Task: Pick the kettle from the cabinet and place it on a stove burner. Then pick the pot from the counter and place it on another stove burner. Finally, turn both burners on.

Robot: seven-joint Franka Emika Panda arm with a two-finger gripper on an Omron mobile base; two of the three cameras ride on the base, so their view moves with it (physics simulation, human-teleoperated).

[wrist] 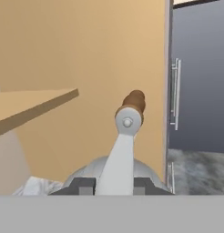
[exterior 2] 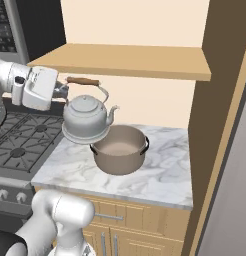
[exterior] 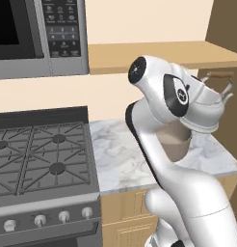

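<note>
Over the white marble counter (exterior 2: 160, 175) the gripper (exterior 2: 61, 92), clenched on the small silvery metal kettle's (exterior 2: 86, 117) arched handle, holds it just above the wide taupe pot (exterior 2: 120, 150), with the black stove grates (exterior: 41, 152) lying to its left.

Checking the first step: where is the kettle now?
In the right base view the kettle hangs in the gripper, over the pot, right of the stove.

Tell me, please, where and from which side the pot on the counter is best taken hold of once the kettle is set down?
Probably by the rim of the pot, from straight above, one finger inside the wall and one outside. It stands upright and open on the counter, and its dark side handle curves close to the wall. For now the gripper is shut on the kettle, which hangs over the pot's left edge.
</note>
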